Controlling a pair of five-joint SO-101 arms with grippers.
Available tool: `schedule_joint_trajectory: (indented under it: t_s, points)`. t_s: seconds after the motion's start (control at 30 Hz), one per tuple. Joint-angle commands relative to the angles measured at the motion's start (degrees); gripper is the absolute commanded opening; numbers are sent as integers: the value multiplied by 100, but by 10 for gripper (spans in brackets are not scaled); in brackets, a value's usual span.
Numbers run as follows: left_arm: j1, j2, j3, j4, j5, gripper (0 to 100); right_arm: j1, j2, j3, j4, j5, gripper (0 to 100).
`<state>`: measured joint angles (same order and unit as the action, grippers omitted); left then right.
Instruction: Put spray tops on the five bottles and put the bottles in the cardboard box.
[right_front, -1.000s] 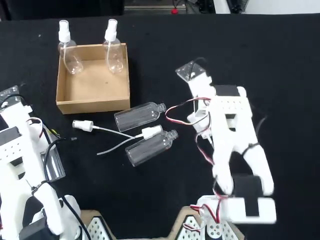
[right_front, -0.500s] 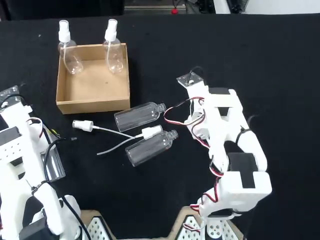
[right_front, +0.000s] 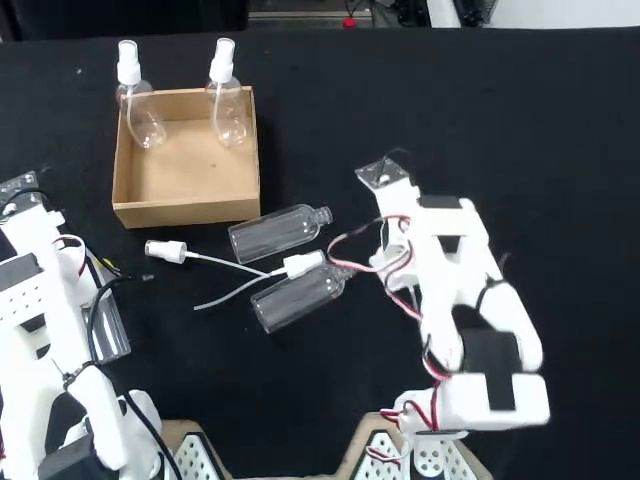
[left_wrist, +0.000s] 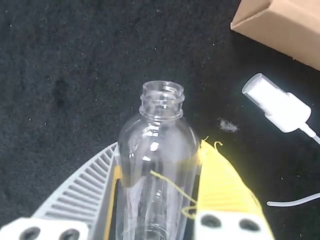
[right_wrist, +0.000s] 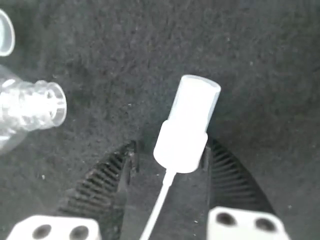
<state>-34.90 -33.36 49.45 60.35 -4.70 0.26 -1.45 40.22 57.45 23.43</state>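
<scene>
Two capped clear plastic bottles stood in the brown cardboard box at upper left; the left end effector pinched one of three uncapped bottles, the right end effector was open around a white spray top.

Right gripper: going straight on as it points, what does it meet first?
Probably only bare black cloth beyond the spray top the right gripper is open around; the bottle neck lies aside. Depth unclear.

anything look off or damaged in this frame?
On the left gripper, yellow threads fray off the yellow finger and trail across the held bottle. A white lint speck sits on the cloth beside a loose spray top. Nothing visibly spilled or broken.
</scene>
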Motion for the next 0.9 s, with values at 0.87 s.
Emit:
schedule_joint_trajectory:
  t_s: [0.87]
  points:
    - [163, -527, -409, 413, -9, 113, 475, -1024, -2888, 2611, -1231, 12]
